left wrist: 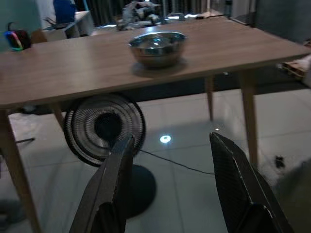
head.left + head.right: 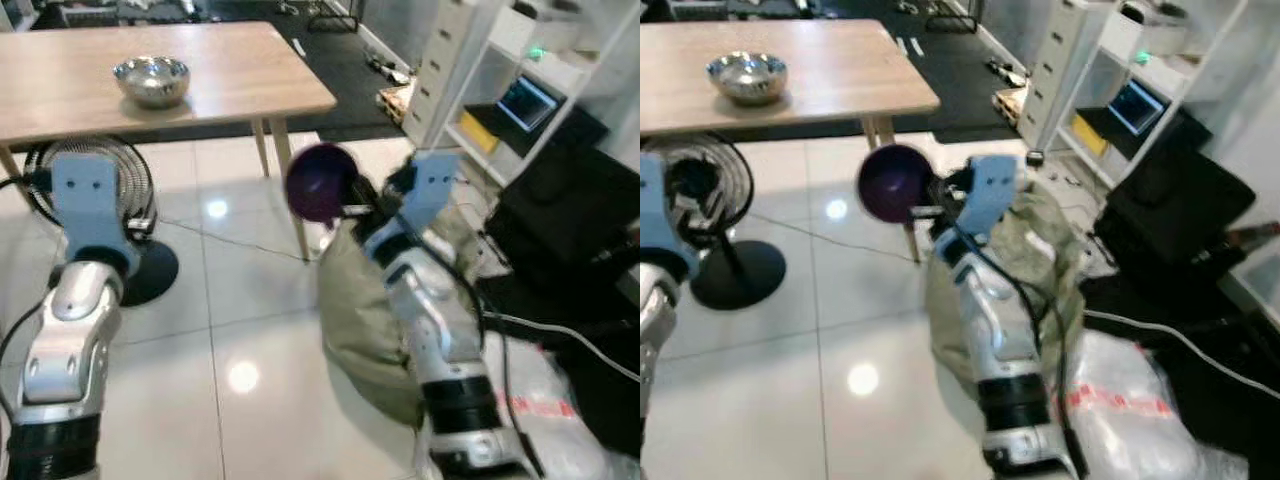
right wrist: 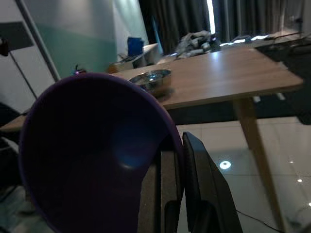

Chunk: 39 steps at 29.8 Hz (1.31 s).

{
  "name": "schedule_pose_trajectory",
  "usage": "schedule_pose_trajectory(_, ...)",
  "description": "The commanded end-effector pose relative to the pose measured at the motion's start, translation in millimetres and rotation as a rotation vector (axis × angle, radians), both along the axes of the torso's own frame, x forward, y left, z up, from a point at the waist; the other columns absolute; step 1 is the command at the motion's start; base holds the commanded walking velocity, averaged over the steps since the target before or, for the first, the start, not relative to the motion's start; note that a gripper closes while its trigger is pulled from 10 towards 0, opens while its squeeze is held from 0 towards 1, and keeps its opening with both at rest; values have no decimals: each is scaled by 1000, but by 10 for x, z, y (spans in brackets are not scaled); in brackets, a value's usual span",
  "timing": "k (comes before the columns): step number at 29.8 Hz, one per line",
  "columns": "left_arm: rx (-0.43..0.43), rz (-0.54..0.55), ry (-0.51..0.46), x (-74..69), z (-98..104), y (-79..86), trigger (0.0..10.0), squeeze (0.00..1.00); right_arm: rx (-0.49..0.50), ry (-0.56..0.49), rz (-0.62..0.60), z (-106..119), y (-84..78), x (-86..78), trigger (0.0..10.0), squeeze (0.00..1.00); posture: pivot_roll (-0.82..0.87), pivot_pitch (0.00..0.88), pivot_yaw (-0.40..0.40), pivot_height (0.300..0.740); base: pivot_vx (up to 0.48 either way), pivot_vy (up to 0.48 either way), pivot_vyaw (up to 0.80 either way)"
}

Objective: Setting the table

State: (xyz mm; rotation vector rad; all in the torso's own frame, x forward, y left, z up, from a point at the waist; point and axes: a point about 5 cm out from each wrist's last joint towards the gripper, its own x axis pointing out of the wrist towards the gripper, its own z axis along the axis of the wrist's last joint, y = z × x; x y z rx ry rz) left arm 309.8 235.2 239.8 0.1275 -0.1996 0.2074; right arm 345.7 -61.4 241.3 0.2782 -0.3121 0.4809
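the right gripper (image 3: 177, 194) pinches the rim of a round purple bowl (image 2: 320, 183), its two black fingers closed on the edge, one inside and one outside. the bowl is smooth, deep and matte, tipped on its side so the hollow faces away from the wooden table (image 2: 230, 75). it hangs in the air above the glossy white tiled floor (image 2: 240, 330), near the table's corner leg and apart from the tabletop.

the left gripper (image 1: 170, 184) is held forward with its flat, tapered black fingers spread apart and nothing between them, pointing at the table.

on the pale, straight-grained tabletop sits a shiny steel bowl (image 2: 151, 80), rounded and reflective. under the table stands a round wire-caged fan (image 2: 110, 185) on a black disc base. a crumpled olive cloth bag (image 2: 365, 320) lies on the floor by the right arm, beside a white shelf unit (image 2: 470, 90).
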Motion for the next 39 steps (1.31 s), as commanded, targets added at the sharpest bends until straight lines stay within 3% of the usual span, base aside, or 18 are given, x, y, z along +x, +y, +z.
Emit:
schedule_pose_trajectory(1,5,-12,11,12,-31,-45,10000,0,18,-1,-24,-2,-95,11,10000,0,105,33,43,740,480,0,0)
schedule_pose_trajectory(15,5,-9,7,14,-29,-40,10000,0,20,-15,-3,20,-60,4,10000,0,109,21,40,740,480,0,723)
schedule_pose_trajectory(39,-10,-16,6,16,-35,-62,10000,0,-3,-15,-88,44,-146,55,10000,0,110,25,33,740,480,0,0)
